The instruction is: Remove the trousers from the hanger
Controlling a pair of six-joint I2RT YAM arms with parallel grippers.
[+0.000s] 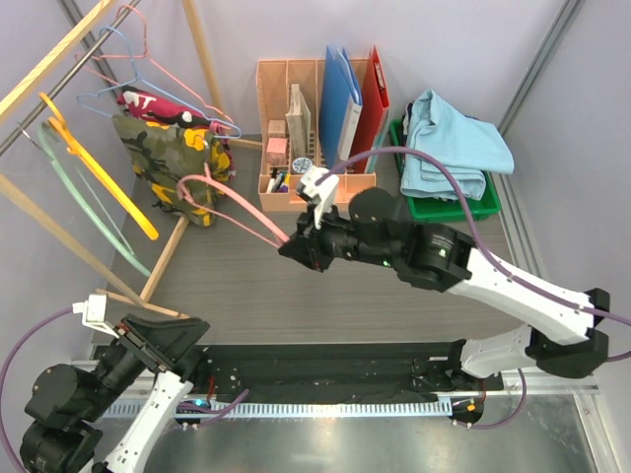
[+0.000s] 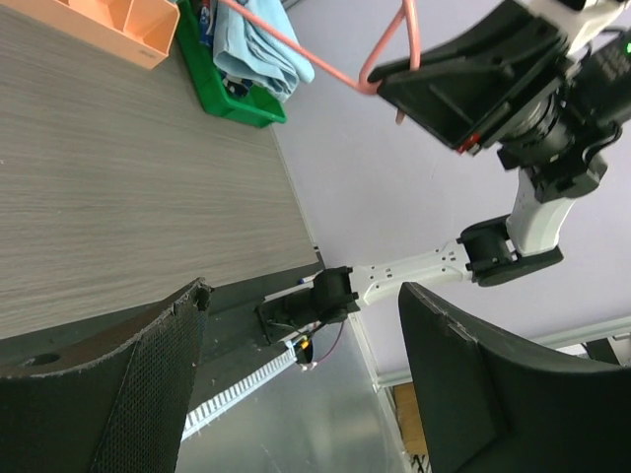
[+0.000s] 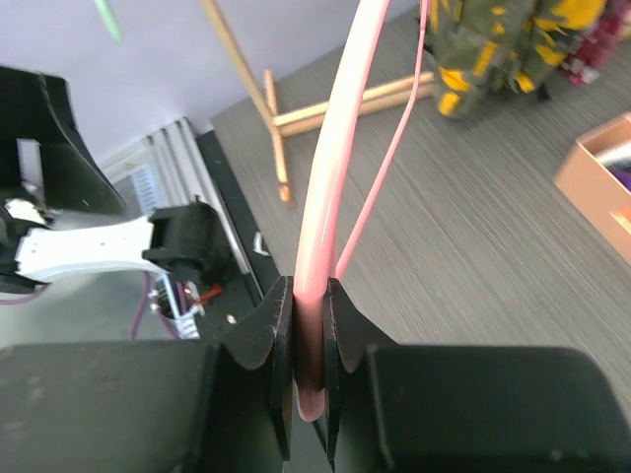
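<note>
- The grey wood-grain table (image 1: 246, 286) fills the middle of the overhead view, with both my arms bolted at its near edge.
- A wooden rack (image 1: 59, 54) stands at the back left, its legs down on the table.
- The yellow-olive camouflage trousers (image 1: 168, 163) hang from that rack at the back left, and their lower end reaches down to about table level.
- A printed garment (image 1: 148, 103) in dark, white and red sits bunched right above them on the rack.
- The light blue trousers (image 1: 454, 148) lie heaped in a green tray (image 1: 449, 207) at the back right, well apart from the rack.
- An orange organiser (image 1: 291, 118) stands at the back centre, with a blue folder (image 1: 338, 99) and a red folder (image 1: 375, 94) upright in its right part.
- A yellow hanger (image 1: 108, 182) hangs on the rack to the left of the camouflage trousers.
- The pink hanger (image 1: 237, 202) runs from my right pincer back toward the camouflage trousers. I cannot tell whether its far end touches them.
- My right pincer (image 3: 309, 315) is above mid-table, clamped tight on the pink hanger's bar, with one finger on each side.
- My left pincer (image 2: 306, 365) is raised at the near left corner with its fingers spread wide and nothing between them.
</note>
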